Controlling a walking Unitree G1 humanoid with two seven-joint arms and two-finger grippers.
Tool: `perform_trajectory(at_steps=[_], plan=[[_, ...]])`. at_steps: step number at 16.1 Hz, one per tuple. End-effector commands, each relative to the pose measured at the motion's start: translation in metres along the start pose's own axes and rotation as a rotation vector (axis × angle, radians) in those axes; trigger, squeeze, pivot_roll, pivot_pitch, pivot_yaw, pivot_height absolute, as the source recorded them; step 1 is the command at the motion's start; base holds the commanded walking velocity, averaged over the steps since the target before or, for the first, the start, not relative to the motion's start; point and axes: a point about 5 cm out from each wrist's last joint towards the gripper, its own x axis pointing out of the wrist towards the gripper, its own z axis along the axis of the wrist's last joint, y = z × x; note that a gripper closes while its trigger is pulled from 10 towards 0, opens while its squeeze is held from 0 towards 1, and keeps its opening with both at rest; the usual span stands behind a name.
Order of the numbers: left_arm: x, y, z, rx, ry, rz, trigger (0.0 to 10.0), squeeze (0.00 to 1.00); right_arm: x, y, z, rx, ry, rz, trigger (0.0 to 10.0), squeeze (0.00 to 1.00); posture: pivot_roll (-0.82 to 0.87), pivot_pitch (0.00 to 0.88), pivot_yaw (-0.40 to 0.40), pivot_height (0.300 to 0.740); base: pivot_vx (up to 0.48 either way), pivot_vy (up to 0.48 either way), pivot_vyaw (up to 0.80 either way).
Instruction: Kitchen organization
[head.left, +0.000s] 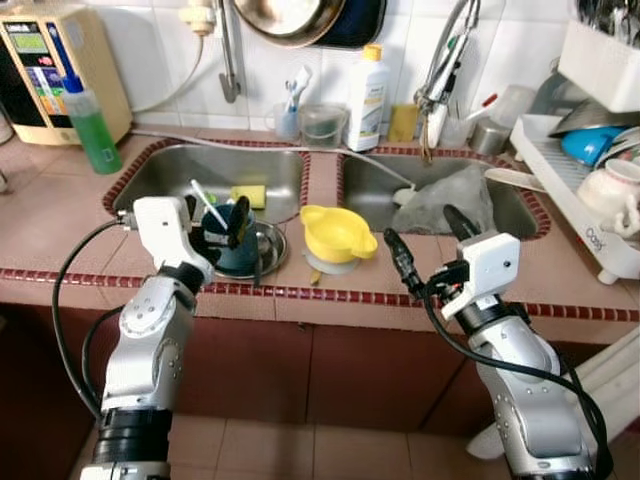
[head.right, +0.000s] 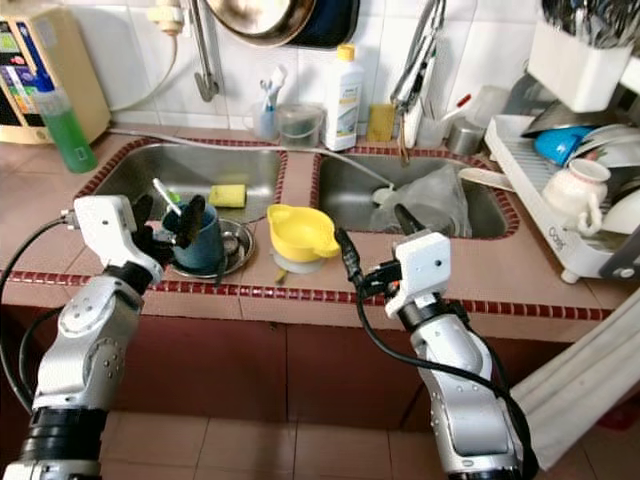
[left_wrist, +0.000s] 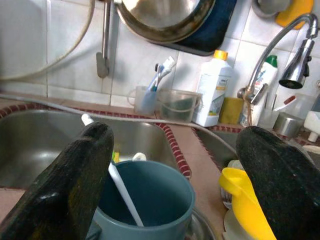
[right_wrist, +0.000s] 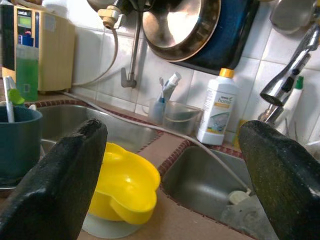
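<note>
The blue cup (head.left: 237, 250) was seen standing on a small steel plate (head.left: 271, 246) at the front edge of the left sink (head.left: 170, 172), with a white utensil (left_wrist: 120, 187) leaning inside it. Just beside the cup, on the divider between the two basins, a yellow bowl (head.left: 335, 232) was set on a pale lid. A yellow sponge (head.left: 250, 195) lay in the left sink behind the cup, and a dish rack (head.left: 590, 215) stood well apart, past the right sink.

The step in hand was judged to be the approach to the cup (no grasp had been made). The left gripper (head.left: 222, 224) was held spread wide around the cup, its fingers (left_wrist: 70, 185) flanking the rim without clearly touching it. The next move was judged to call for the fingers to be brought together on the cup wall, clear of the utensil, and for a steady lift off the plate.

The right gripper (head.left: 425, 235) was held wide open and empty, near the yellow bowl.
</note>
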Motion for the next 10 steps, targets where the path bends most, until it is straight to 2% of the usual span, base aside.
perform_trajectory(at_steps=[1,2,6,10], plan=[[0.008,-0.005,0.004,0.027,0.031,-0.006,10.0,0.0,0.001,0.002,0.009,0.026,-0.021,0.029,10.0,0.0,-0.03,0.013,0.006,0.74,0.0,0.0,0.0],[0.011,-0.003,0.001,0.055,0.067,0.013,10.0,0.0,0.002,0.003,0.011,0.045,-0.02,0.046,10.0,0.0,-0.03,0.017,0.007,0.74,0.0,0.0,0.0],[0.019,0.001,-0.011,0.044,0.169,0.08,10.0,0.0,-0.002,0.011,0.011,0.056,0.018,0.151,10.0,0.0,-0.04,0.028,0.016,0.74,0.0,0.0,0.0],[0.031,-0.002,-0.003,0.033,0.166,0.098,10.0,0.0,-0.008,0.014,0.024,0.1,0.009,0.219,10.0,0.0,-0.06,0.051,0.027,0.74,0.0,0.0,0.0]])
